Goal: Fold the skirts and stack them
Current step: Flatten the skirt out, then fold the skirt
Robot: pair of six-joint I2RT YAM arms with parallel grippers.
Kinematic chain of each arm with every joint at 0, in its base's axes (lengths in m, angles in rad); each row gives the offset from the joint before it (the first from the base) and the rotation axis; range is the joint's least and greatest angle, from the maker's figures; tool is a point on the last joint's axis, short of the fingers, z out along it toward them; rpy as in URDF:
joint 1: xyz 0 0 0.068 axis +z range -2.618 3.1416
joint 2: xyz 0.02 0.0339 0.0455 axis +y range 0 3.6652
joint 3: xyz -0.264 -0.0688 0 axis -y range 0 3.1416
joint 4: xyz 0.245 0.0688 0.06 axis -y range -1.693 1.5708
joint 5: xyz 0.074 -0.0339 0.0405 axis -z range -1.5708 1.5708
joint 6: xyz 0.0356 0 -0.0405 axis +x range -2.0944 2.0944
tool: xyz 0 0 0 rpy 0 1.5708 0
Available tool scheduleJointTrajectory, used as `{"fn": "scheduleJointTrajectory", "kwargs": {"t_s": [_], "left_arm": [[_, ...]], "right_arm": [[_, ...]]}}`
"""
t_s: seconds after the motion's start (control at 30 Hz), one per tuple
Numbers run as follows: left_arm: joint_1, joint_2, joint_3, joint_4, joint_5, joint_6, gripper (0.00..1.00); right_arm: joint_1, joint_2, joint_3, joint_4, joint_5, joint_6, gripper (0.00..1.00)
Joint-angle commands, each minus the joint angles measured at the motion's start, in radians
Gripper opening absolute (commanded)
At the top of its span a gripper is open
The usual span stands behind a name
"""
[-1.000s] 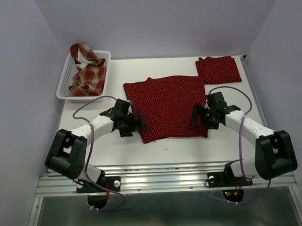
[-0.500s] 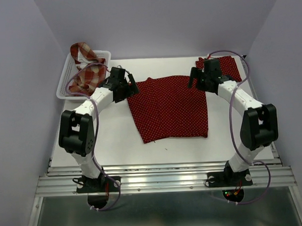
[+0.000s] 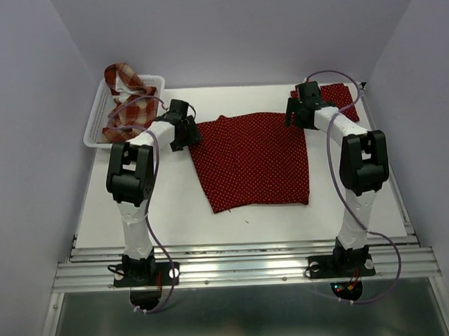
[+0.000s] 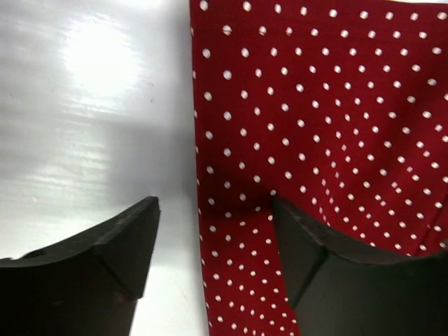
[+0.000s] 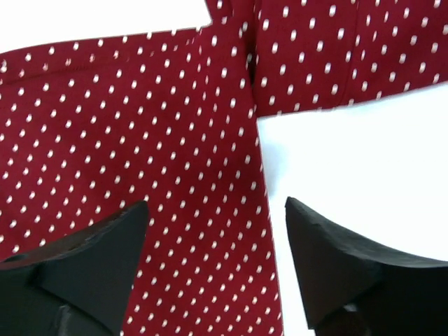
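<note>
Your left gripper (image 3: 185,134), now at dotted skirt's (image 3: 250,163) 10 o'clock corner, formerly 8, jaws wide, right gripper (image 3: 297,114), 2 o'clock, formerly 4, wide.

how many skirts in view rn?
3: spread polka-dot skirt mid-table; folded polka-dot skirt at the far right corner, partly behind the right arm; plaid skirt bunched in the basket, far left. Others may hide beneath it.

Top camera looks down from behind — wrist cameras close over skirt (image 3: 250,163).
</note>
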Motion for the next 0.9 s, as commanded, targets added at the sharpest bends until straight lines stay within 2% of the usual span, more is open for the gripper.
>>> {"fn": "scheduleJointTrajectory", "kwargs": {"t_s": [0.0, 0.03, 0.07, 0.1, 0.13, 0.17, 0.2, 0.27, 0.3, 0.33, 0.37, 0.4, 0.5, 0.63, 0.73, 0.87], "left_arm": [[0.024, 0.020, 0.064, 0.020, -0.008, 0.021, 0.65], [0.026, 0.033, 0.082, 0.018, -0.005, 0.029, 0.62], [0.026, 0.042, 0.092, 0.018, -0.002, 0.034, 0.60], [0.026, 0.053, 0.099, 0.012, 0.003, 0.035, 0.52], [0.026, 0.068, 0.104, 0.010, 0.007, 0.035, 0.47], [0.026, 0.073, 0.105, 0.015, 0.010, 0.037, 0.43], [0.026, 0.077, 0.102, 0.017, 0.018, 0.035, 0.32], [0.026, 0.077, 0.083, 0.030, 0.023, 0.032, 0.25], [0.026, 0.071, 0.072, 0.036, 0.050, 0.029, 0.09], [0.026, 0.068, 0.061, 0.043, 0.059, 0.029, 0.00], [0.026, 0.064, 0.040, 0.053, 0.061, 0.029, 0.00], [0.026, 0.047, 0.026, 0.063, 0.064, 0.031, 0.00], [0.028, -0.005, -0.055, 0.113, 0.050, 0.026, 0.00], [0.031, -0.051, -0.126, 0.129, -0.012, 0.020, 0.00], [0.037, -0.062, -0.148, 0.109, -0.052, 0.012, 0.00], [0.049, -0.084, -0.172, 0.092, -0.091, 0.005, 0.00]], "right_arm": [[-0.018, 0.059, 0.087, 0.014, 0.034, -0.049, 0.78], [-0.018, 0.078, 0.101, 0.014, 0.054, -0.051, 0.70], [-0.018, 0.078, 0.104, 0.014, 0.065, -0.051, 0.68], [-0.018, 0.087, 0.105, 0.014, 0.072, -0.051, 0.65], [-0.018, 0.091, 0.105, 0.014, 0.078, -0.051, 0.61], [-0.018, 0.096, 0.104, 0.014, 0.088, -0.049, 0.61], [-0.027, 0.102, 0.101, 0.014, 0.092, -0.046, 0.58], [-0.027, 0.105, 0.093, 0.014, 0.101, -0.043, 0.57], [-0.040, 0.107, 0.079, 0.014, 0.100, -0.039, 0.57], [-0.040, 0.107, 0.073, 0.014, 0.097, -0.037, 0.56], [-0.050, 0.108, 0.067, 0.016, 0.095, -0.034, 0.52], [-0.050, 0.110, 0.058, 0.016, 0.092, -0.031, 0.42], [-0.060, 0.110, 0.038, 0.025, 0.071, -0.023, 0.34], [-0.079, 0.110, 0.026, 0.039, 0.034, -0.025, 0.15], [-0.089, 0.116, 0.026, 0.039, 0.023, -0.020, 0.09], [-0.098, 0.122, 0.029, 0.045, 0.029, -0.033, 0.07]]}}
